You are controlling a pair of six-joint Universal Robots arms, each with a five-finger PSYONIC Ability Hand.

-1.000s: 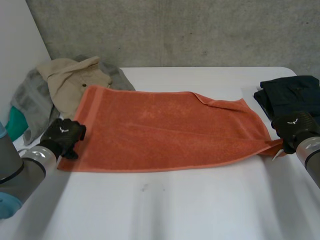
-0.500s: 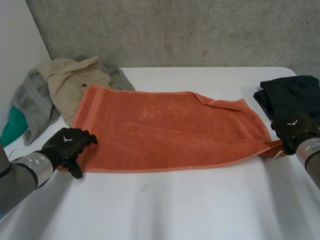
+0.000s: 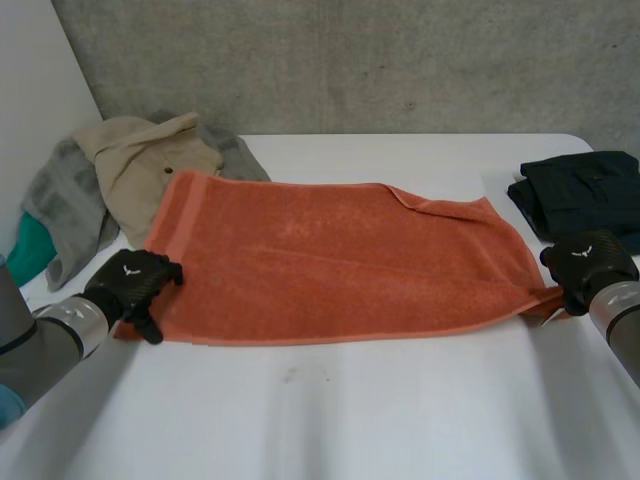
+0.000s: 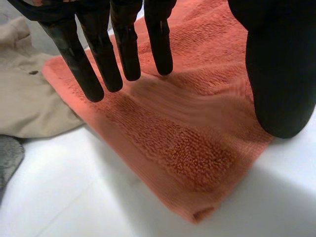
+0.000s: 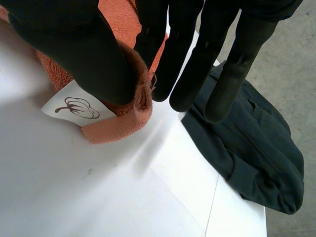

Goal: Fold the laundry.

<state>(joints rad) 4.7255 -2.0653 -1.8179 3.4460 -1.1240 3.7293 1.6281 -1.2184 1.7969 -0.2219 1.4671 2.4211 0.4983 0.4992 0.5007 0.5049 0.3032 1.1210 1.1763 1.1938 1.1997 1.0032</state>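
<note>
We see the orange towel (image 3: 330, 260) spread on the white table (image 3: 400, 410); the left hand (image 3: 135, 280) is down, fingers straight, on its near left corner; the right hand (image 3: 586, 262) pinches its near right corner.

A white table (image 3: 400, 420) fills the foreground, its top smooth and matt, with a small dark speck (image 3: 290, 376) near its front middle and a thin seam (image 5: 213, 202) towards its right end. Behind the table's far edge stands a rough grey concrete wall (image 3: 400, 60), mottled and pitted. At the table's left end rises a plain white panel (image 3: 35, 110). Past its right end lies grey concrete (image 5: 296, 64), perhaps floor. Light is soft and even, leaving faint blurred shadows on the table
</note>
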